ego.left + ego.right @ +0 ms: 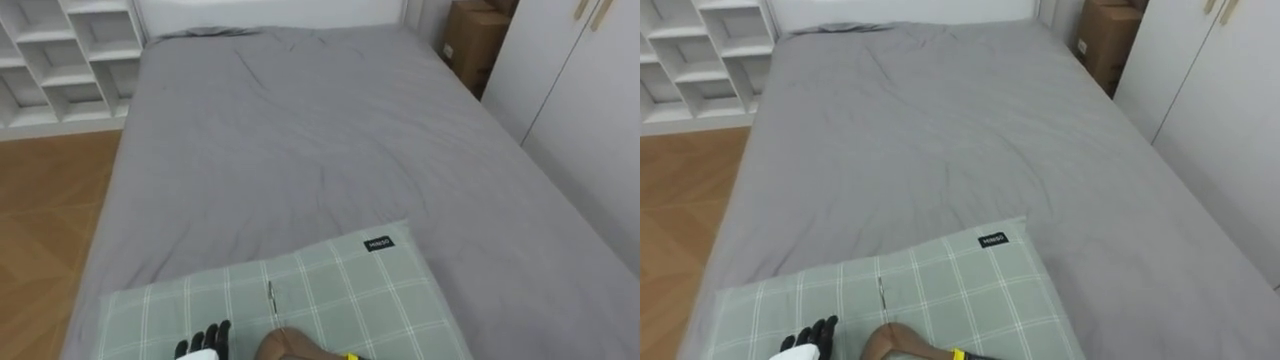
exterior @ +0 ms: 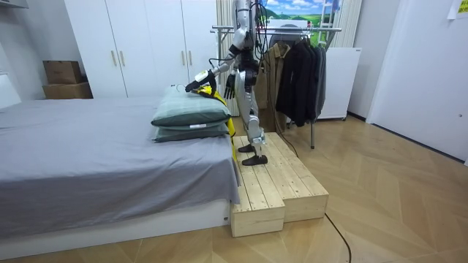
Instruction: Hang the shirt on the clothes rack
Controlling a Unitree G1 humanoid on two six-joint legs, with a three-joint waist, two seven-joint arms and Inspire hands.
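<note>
Where the bed's [image 1: 300,130] far left corner meets the wooden floor, a white shelf unit [image 1: 70,60] stands with its open compartments facing the room. A cardboard box [image 1: 475,40] sits at the far right corner beside a white wardrobe [image 1: 580,90] whose doors are closed. The room view shows this box resting on a second one, and what either holds is hidden.

A small black tag [image 1: 379,243] with white print lies on the far right corner of the green checked pillow [image 1: 330,290]; the print is too small to read. This pillow lies on a darker lower pillow [image 2: 186,133], which has a white label [image 2: 196,126] on its side, also unreadable.

The left hand [image 1: 205,340] hovers over the checked pillow at the view's bottom edge, its dark fingers straight and slightly spread, holding nothing. Just beside it a brown clothes hanger [image 1: 902,342] juts in over the pillow with a yellow piece [image 1: 958,353] next to it; I cannot tell what the yellow piece is. In the room view the right hand [image 2: 199,82] reaches out over the pillows, and it holds something yellow.

The robot stands on a low wooden platform [image 2: 274,183] against the bed's pillow end. Behind it a clothes rack [image 2: 325,30] carries a brown coat [image 2: 273,69] and dark coats [image 2: 301,77].
</note>
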